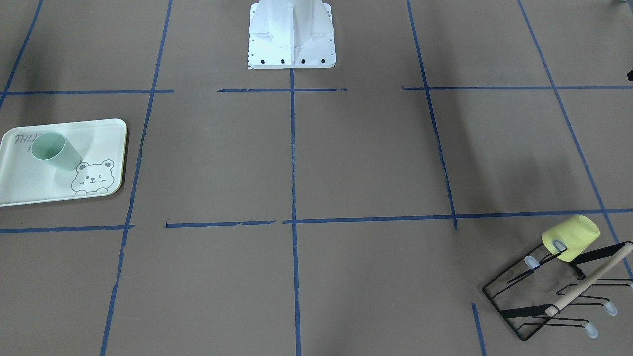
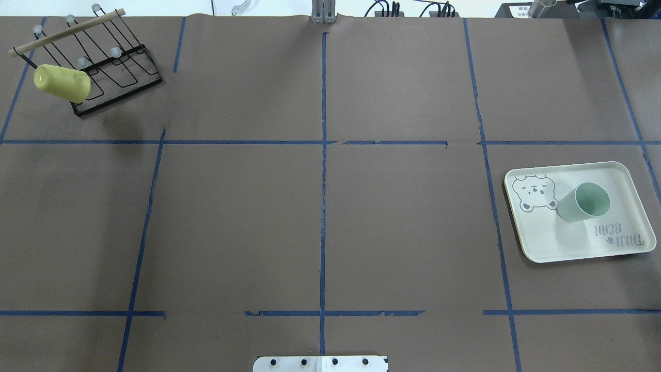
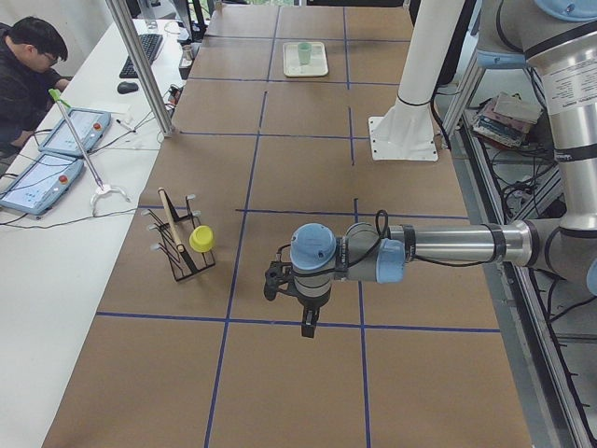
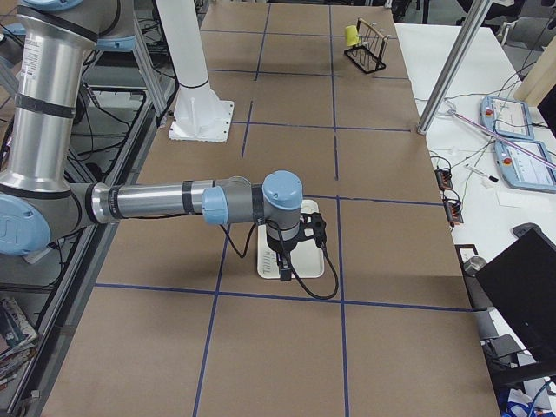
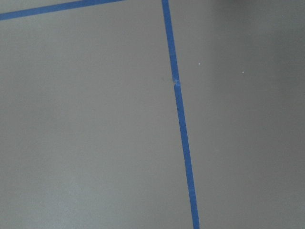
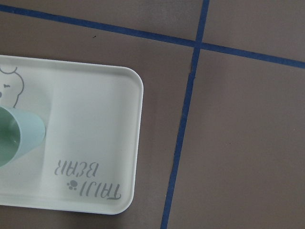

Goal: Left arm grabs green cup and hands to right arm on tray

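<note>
Standing upright, mouth up, the small pale mint-green plastic cup [image 2: 583, 202] rests on the pale cream-green rectangular tray [image 2: 547, 232] at the right edge of the overhead view, touching the grey bear drawing's corner. The right arm [image 4: 156, 201] hangs its black two-finger gripper [image 4: 283, 265] above that tray; its fingers stand wide open. The left arm [image 3: 448, 245] holds its gripper [image 3: 308, 327] over the bare brown taped table [image 2: 232, 217], fingers likewise wide open. A yellow plastic cup [image 2: 63, 82] hangs on the black wire rack [image 2: 116, 58] at upper left.
</note>
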Controlling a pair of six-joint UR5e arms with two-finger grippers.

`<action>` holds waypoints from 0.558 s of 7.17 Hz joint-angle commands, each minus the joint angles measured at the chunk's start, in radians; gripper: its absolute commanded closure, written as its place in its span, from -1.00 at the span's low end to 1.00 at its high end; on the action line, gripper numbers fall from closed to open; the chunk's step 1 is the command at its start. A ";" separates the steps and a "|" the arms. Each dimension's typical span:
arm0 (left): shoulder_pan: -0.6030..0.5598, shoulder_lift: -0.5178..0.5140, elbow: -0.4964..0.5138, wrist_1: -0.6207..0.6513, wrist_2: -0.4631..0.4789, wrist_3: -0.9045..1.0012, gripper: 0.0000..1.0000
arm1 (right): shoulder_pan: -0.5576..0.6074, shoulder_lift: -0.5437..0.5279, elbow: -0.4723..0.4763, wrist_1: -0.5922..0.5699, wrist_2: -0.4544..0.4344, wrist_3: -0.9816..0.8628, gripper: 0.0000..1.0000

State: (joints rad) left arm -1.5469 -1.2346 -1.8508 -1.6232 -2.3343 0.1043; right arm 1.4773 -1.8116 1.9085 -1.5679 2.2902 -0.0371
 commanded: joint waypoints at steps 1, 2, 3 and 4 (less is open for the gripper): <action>-0.002 0.020 -0.008 -0.003 0.003 0.003 -1.00 | 0.000 0.000 -0.002 0.002 0.003 0.000 -1.00; -0.002 0.018 -0.007 -0.003 0.003 0.003 -1.00 | 0.000 0.000 -0.002 0.000 0.003 -0.001 -1.00; -0.001 0.011 0.013 -0.003 0.004 0.003 -1.00 | 0.000 0.000 -0.002 0.002 0.003 -0.001 -1.00; -0.002 0.010 0.012 -0.004 0.004 0.002 -1.00 | 0.000 0.000 -0.002 0.002 0.003 -0.003 -1.00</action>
State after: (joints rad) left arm -1.5488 -1.2220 -1.8444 -1.6262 -2.3307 0.1070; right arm 1.4772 -1.8116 1.9068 -1.5666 2.2932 -0.0385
